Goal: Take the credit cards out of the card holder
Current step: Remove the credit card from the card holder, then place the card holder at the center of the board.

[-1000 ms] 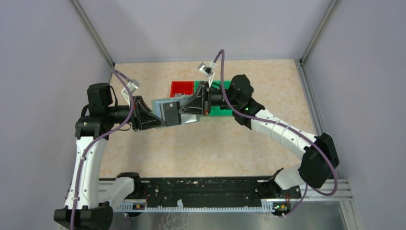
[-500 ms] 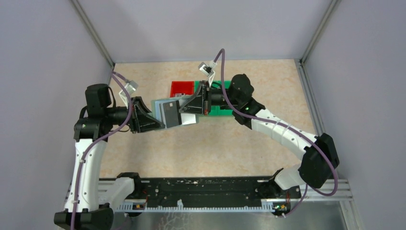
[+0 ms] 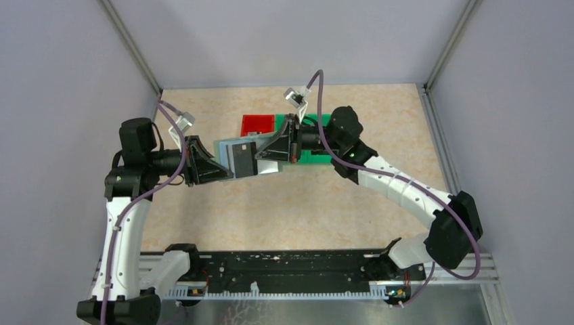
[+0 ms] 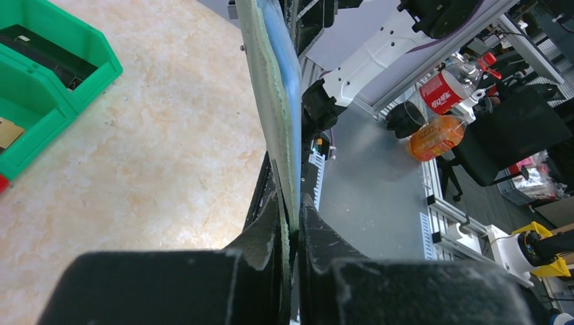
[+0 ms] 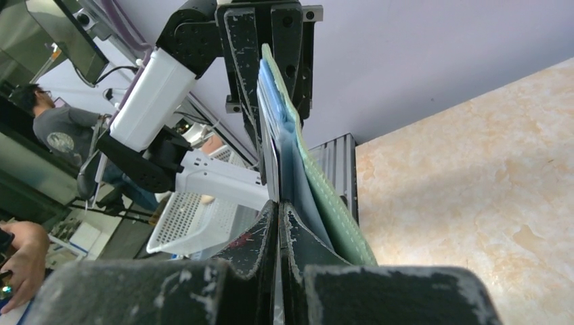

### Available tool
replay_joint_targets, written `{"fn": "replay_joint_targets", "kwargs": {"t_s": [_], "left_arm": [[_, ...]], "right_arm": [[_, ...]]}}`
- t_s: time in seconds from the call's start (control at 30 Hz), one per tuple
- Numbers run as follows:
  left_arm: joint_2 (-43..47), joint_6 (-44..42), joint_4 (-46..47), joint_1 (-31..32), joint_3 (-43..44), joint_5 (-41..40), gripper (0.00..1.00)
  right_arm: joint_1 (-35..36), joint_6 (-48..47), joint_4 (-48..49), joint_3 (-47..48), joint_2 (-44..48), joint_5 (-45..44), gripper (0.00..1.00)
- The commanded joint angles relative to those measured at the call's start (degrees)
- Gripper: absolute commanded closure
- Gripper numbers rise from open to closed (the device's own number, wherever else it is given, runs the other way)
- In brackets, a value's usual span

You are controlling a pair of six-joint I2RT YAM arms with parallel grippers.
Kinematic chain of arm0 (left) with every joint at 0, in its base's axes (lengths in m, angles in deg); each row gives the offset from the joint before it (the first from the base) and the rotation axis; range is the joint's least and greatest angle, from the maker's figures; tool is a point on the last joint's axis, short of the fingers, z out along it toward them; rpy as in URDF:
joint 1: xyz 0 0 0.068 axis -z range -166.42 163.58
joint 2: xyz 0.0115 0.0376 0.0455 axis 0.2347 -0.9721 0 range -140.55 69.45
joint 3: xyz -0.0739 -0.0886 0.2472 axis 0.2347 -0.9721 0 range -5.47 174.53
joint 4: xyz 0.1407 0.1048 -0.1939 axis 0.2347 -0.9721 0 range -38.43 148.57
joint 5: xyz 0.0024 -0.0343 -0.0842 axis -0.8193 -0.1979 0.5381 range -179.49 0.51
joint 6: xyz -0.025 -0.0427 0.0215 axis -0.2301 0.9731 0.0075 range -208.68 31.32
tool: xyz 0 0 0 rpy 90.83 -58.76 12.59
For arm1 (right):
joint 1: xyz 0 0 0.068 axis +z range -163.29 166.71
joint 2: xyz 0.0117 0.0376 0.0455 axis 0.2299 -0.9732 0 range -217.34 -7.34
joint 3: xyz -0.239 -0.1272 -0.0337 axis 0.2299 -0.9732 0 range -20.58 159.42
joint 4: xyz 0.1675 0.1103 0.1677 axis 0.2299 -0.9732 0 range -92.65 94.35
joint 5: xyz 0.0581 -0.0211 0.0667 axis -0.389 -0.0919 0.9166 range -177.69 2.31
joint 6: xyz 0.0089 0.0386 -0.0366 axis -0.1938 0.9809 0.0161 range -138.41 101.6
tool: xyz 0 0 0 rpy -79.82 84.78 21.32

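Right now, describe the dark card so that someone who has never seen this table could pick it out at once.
Look above the middle of the beige table, where the left arm and right arm meet in front of the red bin and green bin. Between them hangs the open card holder; the dark card lies against its pale blue inside, the only grey-black rectangle there.

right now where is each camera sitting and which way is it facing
Top external: high behind the arms, looking down at the marble table; both arms show, holding up the flat grey-green folding card holder and its dark grey card.
Left wrist: on the left arm, looking along the left fingers, clamped on the holder's edge, towards the right arm.
Right wrist: mirrored, right fingers pinching what seems the card, facing the left arm.
Shared: both wrist views see the holder edge-on.
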Motion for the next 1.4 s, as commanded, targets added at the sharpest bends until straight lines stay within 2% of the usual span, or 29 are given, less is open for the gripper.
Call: {"fn": "replay_joint_targets", "kwargs": {"t_s": [0.0,0.13,0.3,0.43,0.53,0.6,0.67,0.87,1.13,1.23,1.37], "left_arm": [[0.67,3.36,4.85,-0.02,0.54,-1.04,1.00],[1.82,7.32,9.01,0.01,-0.87,-0.50,1.00],[2.14,9.43,10.96,-0.01,-1.11,0.57,1.00],[1.92,8.30,9.65,0.03,-0.98,1.20,1.00],[1.91,6.57,7.79,0.07,-0.64,1.03,1.00],[1.94,6.42,7.55,0.04,-0.59,1.12,1.00],[1.95,6.01,7.19,-0.04,-0.38,1.34,1.00],[1.75,2.98,4.64,0.02,-0.15,0.45,1.00],[0.50,-4.70,-0.30,0.08,1.41,-4.51,1.00],[0.01,-7.92,-2.14,0.02,1.70,-6.21,1.00],[-1.32,-14.40,-7.16,0.04,2.43,-7.81,1.00]], "right_arm": [[-0.53,-0.27,3.48,-2.37,4.29,-1.19,1.00],[-0.44,3.43,8.79,-4.93,4.63,-2.62,1.00],[1.18,9.70,17.77,-5.33,1.14,-3.28,0.77],[2.11,13.31,23.07,-4.91,-1.19,-3.45,0.72],[2.17,15.84,26.81,-4.22,-2.52,-2.54,0.73],[2.19,16.43,27.37,-3.81,-2.77,-2.02,0.84],[1.79,16.01,26.90,-3.61,-2.42,-1.31,0.99],[-1.86,15.05,23.83,-4.46,0.80,1.46,1.00],[-9.93,7.36,9.40,-7.26,7.61,2.93,1.00],[-15.84,-0.32,-8.05,-5.69,10.52,1.10,1.00],[-24.46,-5.44,-20.42,-6.47,11.78,-0.66,1.00]]}}
